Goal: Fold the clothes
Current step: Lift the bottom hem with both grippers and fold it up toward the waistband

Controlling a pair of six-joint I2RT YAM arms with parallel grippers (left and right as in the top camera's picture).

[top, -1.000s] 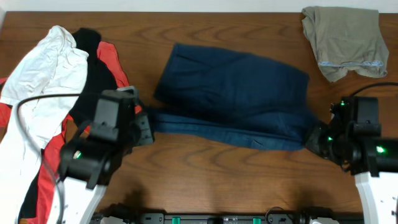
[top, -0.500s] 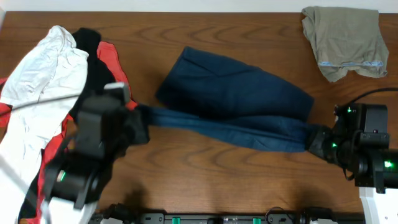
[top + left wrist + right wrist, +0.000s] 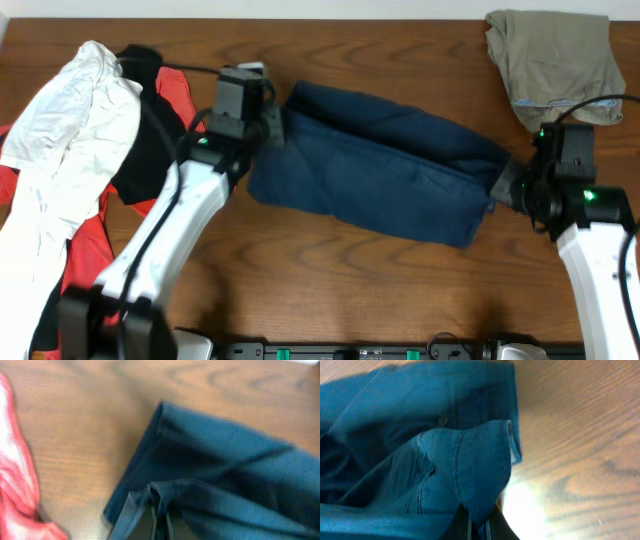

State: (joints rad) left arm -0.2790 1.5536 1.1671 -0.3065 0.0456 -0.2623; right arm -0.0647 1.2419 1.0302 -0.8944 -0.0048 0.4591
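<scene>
An olive-khaki garment (image 3: pixel 555 65) lies crumpled at the far right corner of the wooden worktop (image 3: pixel 330 280), well apart from the rest. At the left edge sits a heap: a white garment (image 3: pixel 60 120) on top, with a black garment (image 3: pixel 150 140) and a coral-red garment (image 3: pixel 178 90) beneath it. The navy garment (image 3: pixel 380 170) lies folded across the middle, between both arms. The left arm reaches forward, and the left end effector (image 3: pixel 272 128) pinches the navy cloth's left edge. The right arm stands nearly upright; the right end effector (image 3: pixel 505 185) is clamped on a fold at the cloth's right end.
</scene>
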